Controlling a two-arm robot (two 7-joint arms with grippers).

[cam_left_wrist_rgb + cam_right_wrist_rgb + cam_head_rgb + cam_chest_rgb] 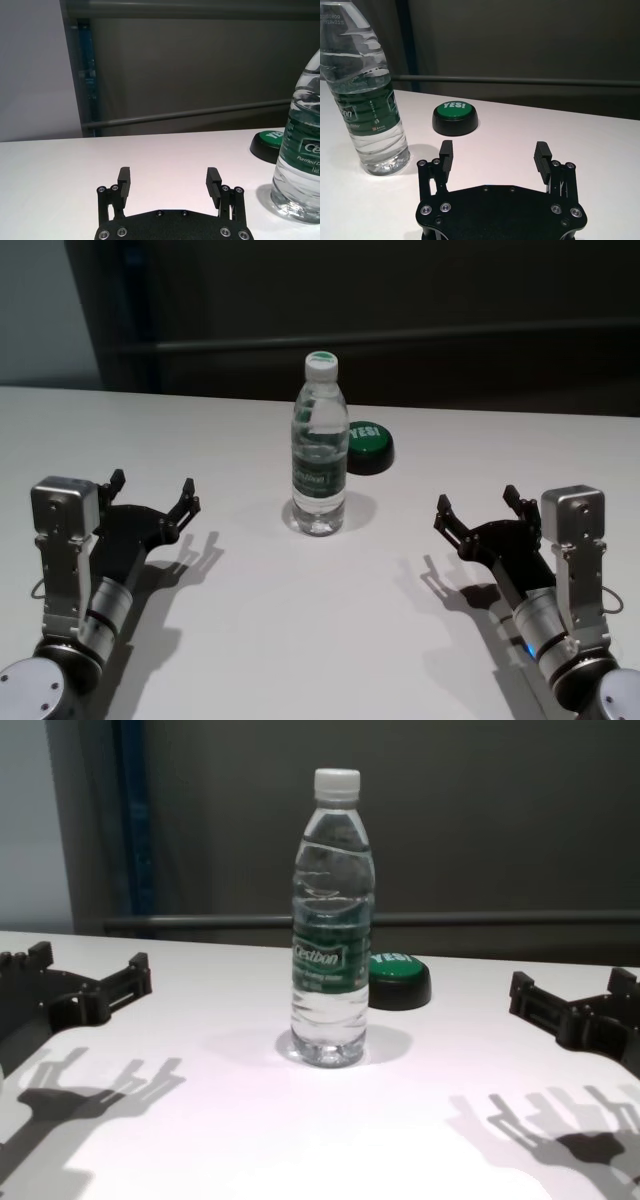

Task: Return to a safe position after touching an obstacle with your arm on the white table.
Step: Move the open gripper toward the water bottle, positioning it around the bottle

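The obstacle, a clear water bottle (319, 450) (331, 920) (365, 95) (300, 155) with a white cap and a green label, stands upright mid-table on the white table (300, 640). My left gripper (153, 494) (170, 186) (88, 976) hovers low at the left, open and empty, well apart from the bottle. At the right my right gripper (478, 507) (494, 157) (567, 997) is open too, with nothing between its fingers, also clear of the bottle.
A low round green button (365, 446) (455, 117) (398, 980) on a black base sits just behind and right of the bottle. The table's far edge meets a dark wall with a horizontal rail (500, 918).
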